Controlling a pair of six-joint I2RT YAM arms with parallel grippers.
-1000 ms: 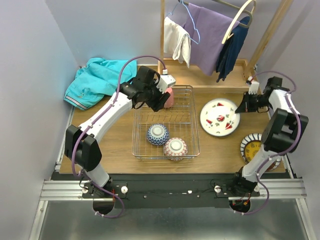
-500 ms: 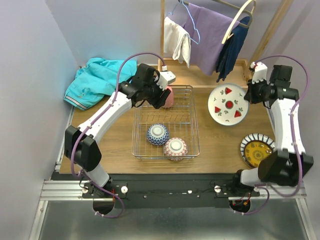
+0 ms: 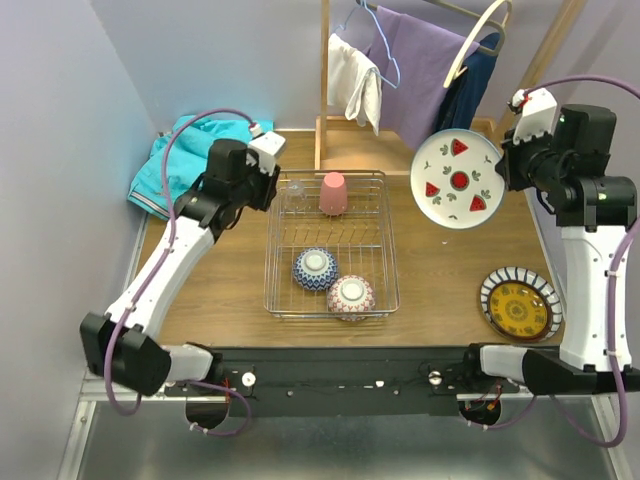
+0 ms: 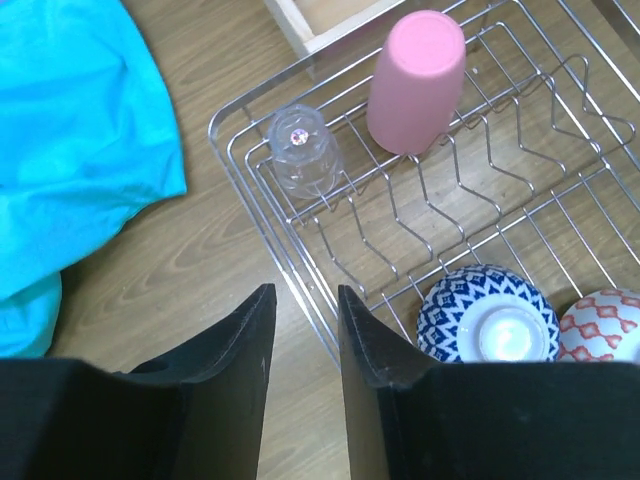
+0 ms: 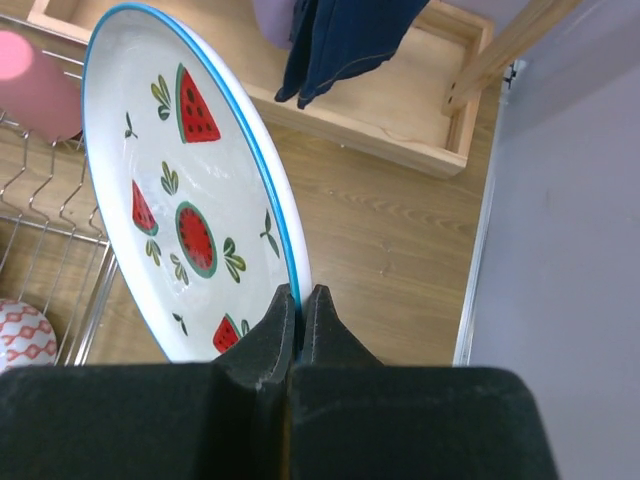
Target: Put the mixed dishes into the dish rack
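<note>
The wire dish rack [image 3: 392,240] holds an upturned pink cup [image 3: 333,193], a small clear glass [image 3: 296,188], a blue-patterned bowl [image 3: 316,268] and a pink-patterned bowl [image 3: 351,296]. My left gripper [image 4: 305,292] hovers open and empty over the table just outside the rack's left rim [image 4: 250,175], apart from the glass [image 4: 303,150] and the cup [image 4: 415,80]. My right gripper [image 5: 300,290] is shut on the rim of the white plate with red fruit motifs [image 5: 180,200]. It holds that plate [image 3: 457,178] tilted in the air, right of the rack. A striped-rim yellow plate [image 3: 518,303] lies near the front right.
A teal garment [image 3: 190,160] is heaped at the back left, close to my left arm. A wooden clothes rack [image 3: 420,60] with hanging clothes stands behind the dish rack, its wooden base [image 5: 390,110] behind the lifted plate. Walls close in on both sides.
My left gripper has drawn back from the pink cup to the left, out of the rack, and its jaws have narrowed. My right arm has lifted the fruit plate off the table and tilted it up.
</note>
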